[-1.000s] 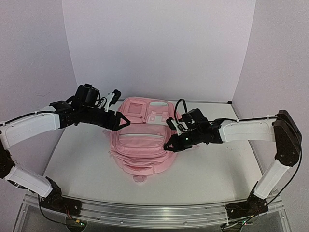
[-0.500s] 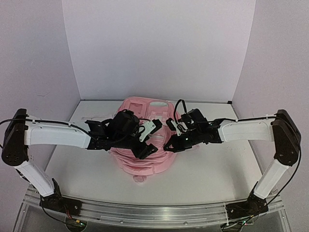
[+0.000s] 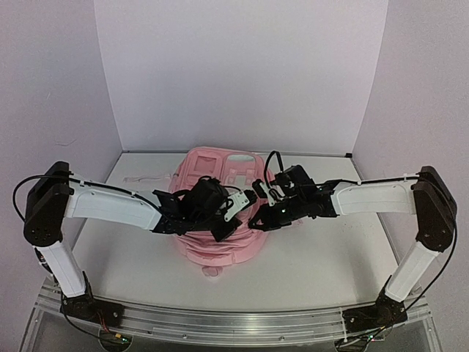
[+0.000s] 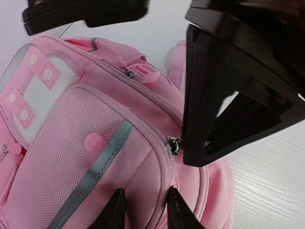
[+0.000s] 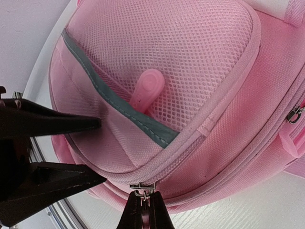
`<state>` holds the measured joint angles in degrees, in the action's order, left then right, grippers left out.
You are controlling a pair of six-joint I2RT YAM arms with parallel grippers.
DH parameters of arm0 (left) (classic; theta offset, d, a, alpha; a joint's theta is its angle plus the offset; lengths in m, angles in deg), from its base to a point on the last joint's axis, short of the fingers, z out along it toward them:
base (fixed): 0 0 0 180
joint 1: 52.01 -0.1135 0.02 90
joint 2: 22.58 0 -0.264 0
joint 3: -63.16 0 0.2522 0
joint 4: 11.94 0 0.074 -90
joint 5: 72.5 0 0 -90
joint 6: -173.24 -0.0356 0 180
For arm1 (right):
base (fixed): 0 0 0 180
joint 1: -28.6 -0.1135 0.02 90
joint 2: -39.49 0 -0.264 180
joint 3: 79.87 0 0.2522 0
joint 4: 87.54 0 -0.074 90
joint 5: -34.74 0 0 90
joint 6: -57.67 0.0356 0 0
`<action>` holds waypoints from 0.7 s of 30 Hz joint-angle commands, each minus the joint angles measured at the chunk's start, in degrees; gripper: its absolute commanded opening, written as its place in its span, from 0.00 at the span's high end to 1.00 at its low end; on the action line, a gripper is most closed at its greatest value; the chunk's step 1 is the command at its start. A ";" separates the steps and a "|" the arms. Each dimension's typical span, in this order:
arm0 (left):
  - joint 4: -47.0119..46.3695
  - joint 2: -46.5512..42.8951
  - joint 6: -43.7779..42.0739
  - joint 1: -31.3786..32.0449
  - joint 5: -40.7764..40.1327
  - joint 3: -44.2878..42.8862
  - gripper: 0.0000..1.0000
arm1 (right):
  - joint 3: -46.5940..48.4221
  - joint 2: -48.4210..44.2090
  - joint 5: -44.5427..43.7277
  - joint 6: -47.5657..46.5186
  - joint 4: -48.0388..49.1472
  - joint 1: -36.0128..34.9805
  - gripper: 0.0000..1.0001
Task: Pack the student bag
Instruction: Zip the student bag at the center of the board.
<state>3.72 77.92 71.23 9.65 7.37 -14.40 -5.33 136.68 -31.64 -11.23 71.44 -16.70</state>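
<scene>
Left arm [image 3: 110, 209] nearer mesh-fronted student bag [image 4: 95, 124]

Pink mesh student bag [image 4: 71, 124] with silver-grey strip [image 4: 101, 164].

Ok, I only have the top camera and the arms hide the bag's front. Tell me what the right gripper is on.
Observer: Right wrist view: the right gripper is shut on a metal zipper pull at the rim of the mesh pocket on the student bag.
Operator: Now the left one.
Observer: Left wrist view: the left gripper has its fingertips apart, either side of that pocket's pink fabric; whether they pinch it is unclear.
Operator: Report any other zip.
Observer: A second zipper pull, with a pink tab, sits on the next compartment, untouched.
</scene>
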 commanded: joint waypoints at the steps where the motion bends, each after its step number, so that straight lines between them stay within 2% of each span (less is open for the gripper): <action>1: -0.52 2.10 -2.12 0.84 -3.39 -3.47 0.79 | 1.21 -2.00 -0.50 0.39 -0.56 0.09 1.00; 5: 0.70 2.51 -2.15 1.06 -2.99 -3.04 0.87 | 1.02 -1.96 -1.86 1.13 -0.71 0.06 1.00; 8: 0.91 2.20 -1.85 1.33 -3.76 -1.87 0.99 | 0.87 -1.65 -3.98 1.63 -1.34 0.59 1.00; 21: 2.35 -3.13 2.10 1.69 -2.54 3.07 1.00 | 4.43 1.12 -5.73 -2.40 -4.43 6.56 1.00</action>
<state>1.06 78.26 70.32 11.08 5.01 -13.22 -4.38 136.74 -32.71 -11.55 70.30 -13.61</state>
